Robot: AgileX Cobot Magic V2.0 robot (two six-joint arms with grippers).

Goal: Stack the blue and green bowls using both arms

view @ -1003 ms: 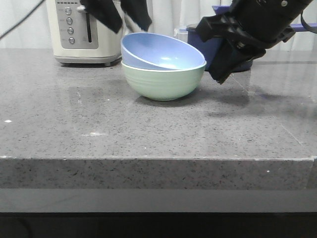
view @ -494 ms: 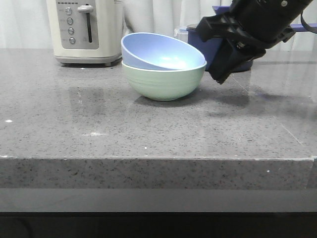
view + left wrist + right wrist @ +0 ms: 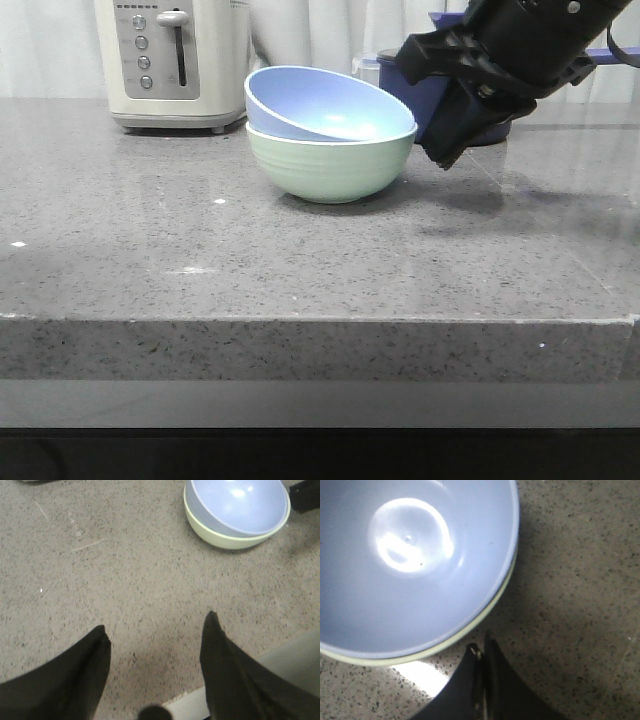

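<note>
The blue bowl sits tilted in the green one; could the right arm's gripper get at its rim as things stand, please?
Probably yes: the right gripper hangs just beside the blue bowl, with nothing between them, though its fingers are shut and must open first.

Blue bowl (image 3: 325, 103) sits tilted inside green bowl (image 3: 330, 165) on worktop (image 3: 300, 270); toaster (image 3: 170, 60) behind-left, right gripper (image 3: 447, 150) just right of bowls

We see the pale blue bowl (image 3: 325, 103) nested in the mint-green bowl (image 3: 330, 165), tilted so its left rim sits higher. The green one stands upright on the grey table (image 3: 300, 260), both empty.
</note>
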